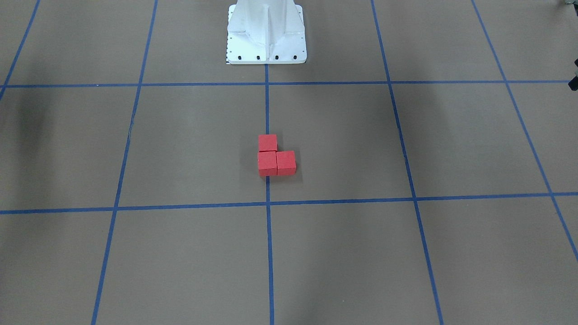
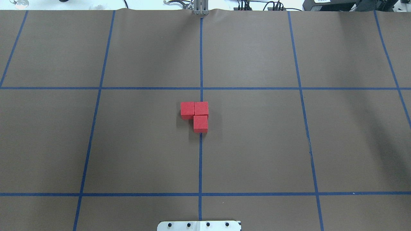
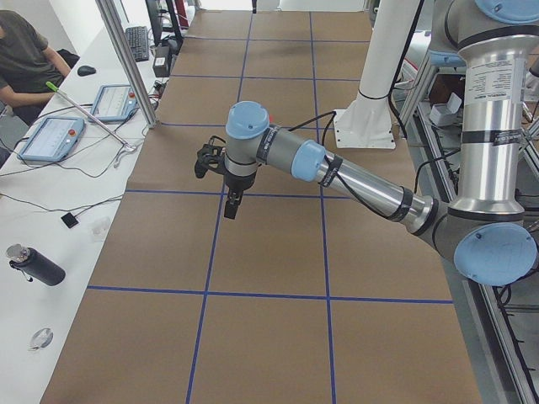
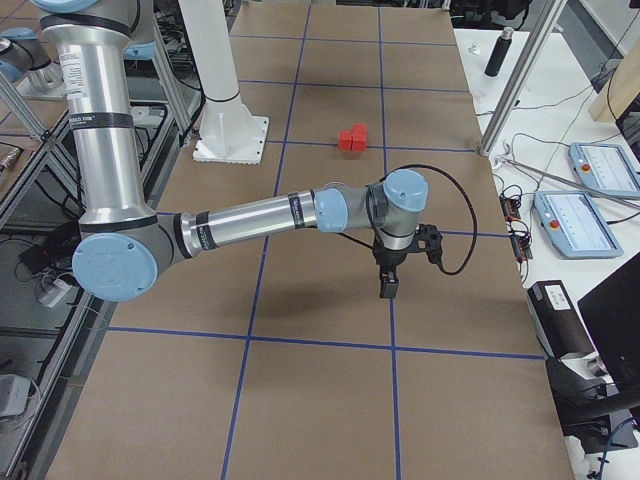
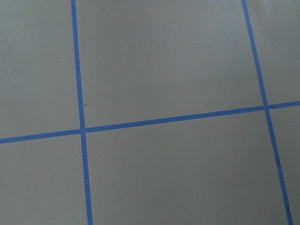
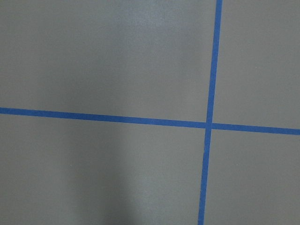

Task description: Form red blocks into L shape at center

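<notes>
Three red blocks sit touching in an L shape on the brown floor, on the central blue tape line (image 2: pixel 200 160). In the overhead view one block (image 2: pixel 187 109) lies left of the corner block (image 2: pixel 201 108), and the third (image 2: pixel 200 124) lies just nearer the robot. They also show in the front view (image 1: pixel 267 162) and the right side view (image 4: pixel 352 138). My left gripper (image 3: pixel 232 206) hangs over the floor far from the blocks. My right gripper (image 4: pixel 387 285) hangs likewise. Both are open.
The white robot base (image 1: pixel 266 36) stands at the table's robot side. A side bench holds control tablets (image 3: pixel 50 137) and a dark bottle (image 3: pixel 34 265), with a seated person (image 3: pixel 25 55) behind. Aluminium posts (image 4: pixel 520 70) stand at the table's edges.
</notes>
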